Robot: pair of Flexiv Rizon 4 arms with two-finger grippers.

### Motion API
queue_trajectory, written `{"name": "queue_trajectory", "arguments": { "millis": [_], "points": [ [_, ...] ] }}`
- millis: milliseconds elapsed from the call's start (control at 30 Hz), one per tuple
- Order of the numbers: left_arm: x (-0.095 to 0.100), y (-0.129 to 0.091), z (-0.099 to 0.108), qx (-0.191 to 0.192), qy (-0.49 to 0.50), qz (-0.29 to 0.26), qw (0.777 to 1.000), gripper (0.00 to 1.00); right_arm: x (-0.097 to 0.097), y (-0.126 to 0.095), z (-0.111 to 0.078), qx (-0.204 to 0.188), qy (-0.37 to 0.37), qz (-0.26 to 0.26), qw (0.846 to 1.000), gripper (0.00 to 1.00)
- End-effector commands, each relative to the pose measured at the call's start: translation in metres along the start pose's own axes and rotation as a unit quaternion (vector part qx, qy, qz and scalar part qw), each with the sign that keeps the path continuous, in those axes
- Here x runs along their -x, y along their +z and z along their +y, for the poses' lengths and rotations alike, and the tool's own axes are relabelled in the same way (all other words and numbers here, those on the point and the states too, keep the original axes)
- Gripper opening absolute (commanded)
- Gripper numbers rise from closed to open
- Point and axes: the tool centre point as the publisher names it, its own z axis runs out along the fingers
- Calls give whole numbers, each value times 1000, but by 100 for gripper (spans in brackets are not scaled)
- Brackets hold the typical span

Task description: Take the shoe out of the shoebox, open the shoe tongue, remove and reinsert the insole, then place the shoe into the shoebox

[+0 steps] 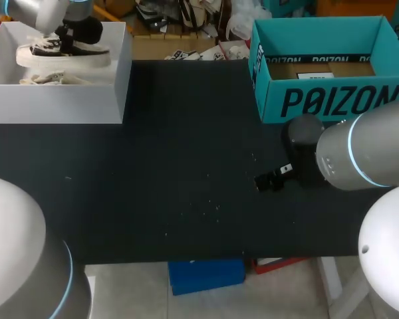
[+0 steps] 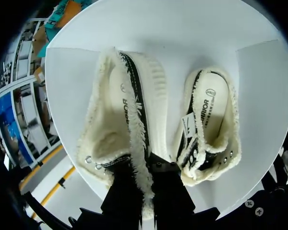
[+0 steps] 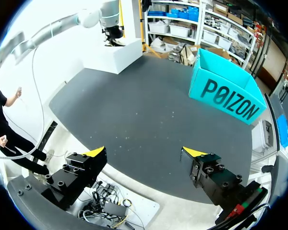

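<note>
Shoe [image 1: 60,54] held at the table's 10 o'clock corner: the left gripper [image 1: 70,41] is clamped on the fleecy side wall of the collar, one black finger inside the opening and one outside, its yellow tips hidden by the lining. The shoe hangs inside the white shoebox [image 1: 53,103], sole down, and its long axis runs from 9 to 3 o'clock across the head view. The second shoe [image 1: 50,80] of the pair lies on the box floor just beside it. The right gripper [image 3: 144,153] hovers with its fingers spread wide and nothing between them over the table [image 1: 186,166] near 4 o'clock, well apart from the shoe and in front of the teal box [image 1: 326,100] at 1 o'clock. The lift-out looks far from done. Bare table lies toward 4 to 5 o'clock from the held shoe, so the set-down probably falls to the left arm, by far the nearer.
</note>
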Motion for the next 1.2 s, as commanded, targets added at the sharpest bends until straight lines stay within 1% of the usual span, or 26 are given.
{"name": "queue_trajectory", "arguments": {
  "millis": [33,333,533,733,833,1000,1033,1067,1100,1133,1200],
  "points": [
    [3,5,3,-4,-1,-27,1000,0,-2,1,0,0,0,-2,1000,100],
    [15,16,4,-4,-3,-38,999,0,-2,1,0,0,0,-2,1000,100],
    [18,28,2,2,0,-35,999,0,-2,1,0,0,0,-2,1000,100],
    [19,35,1,5,4,-35,999,0,-2,1,0,0,0,-2,1000,100],
    [19,44,-2,10,6,-30,999,0,-2,1,0,0,0,-2,1000,100],
    [18,52,-5,3,9,-23,1000,0,-2,1,0,0,0,-2,1000,100],
    [18,52,-6,1,9,-22,1000,3,-2,1,0,0,0,-2,1000,100],
    [17,52,-7,-1,10,-21,1000,23,-2,1,0,0,0,-2,1000,100],
    [14,52,-8,-7,13,-15,1000,100,-2,1,0,0,0,-2,1000,100],
    [14,52,-8,-7,13,-15,1000,100,-2,1,0,0,0,-2,1000,100],
    [10,47,-7,-27,12,-2,1000,100,-2,1,0,0,0,-2,1000,100]
  ]
}}
